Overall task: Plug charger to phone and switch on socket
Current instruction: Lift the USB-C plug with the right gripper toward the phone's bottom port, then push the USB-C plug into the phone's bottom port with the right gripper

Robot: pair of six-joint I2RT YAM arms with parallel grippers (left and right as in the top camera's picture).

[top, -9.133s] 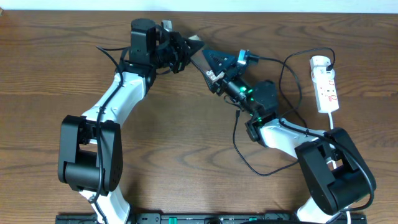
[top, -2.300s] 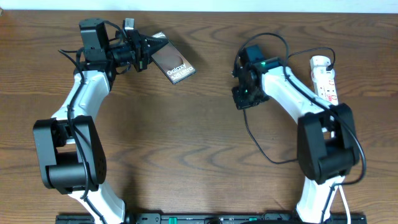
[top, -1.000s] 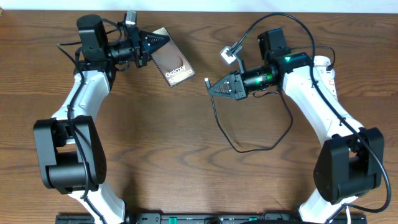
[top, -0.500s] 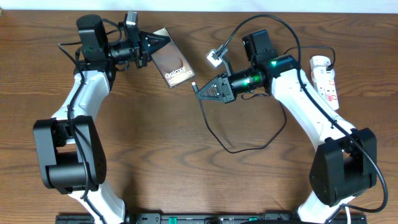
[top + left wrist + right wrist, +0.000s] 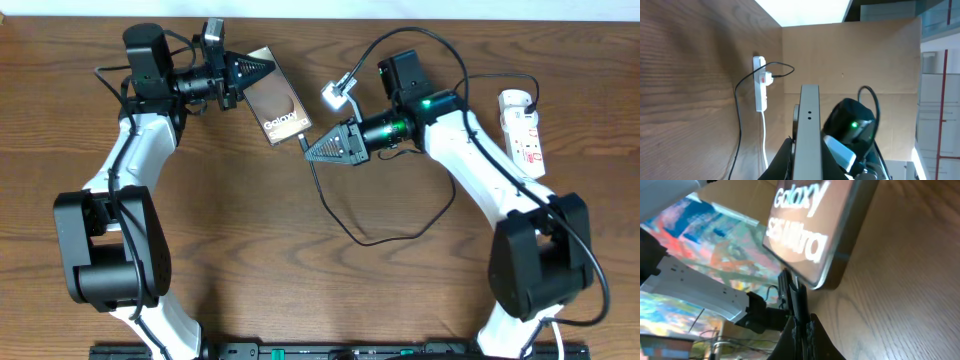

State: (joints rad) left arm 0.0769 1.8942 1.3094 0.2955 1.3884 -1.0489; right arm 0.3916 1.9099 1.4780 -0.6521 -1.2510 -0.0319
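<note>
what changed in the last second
The right gripper, shut on the charger, swung left until the connector tip came up to the lower edge of the phone, cable trailing. The left gripper kept hold of the phone; the socket did not move.

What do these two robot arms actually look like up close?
The left arm and right arm have glossy white links joined by chunky black joints. The left gripper and right gripper are black pointed wedges. Thin black cables run along them; green lights glow on the right arm.
</note>
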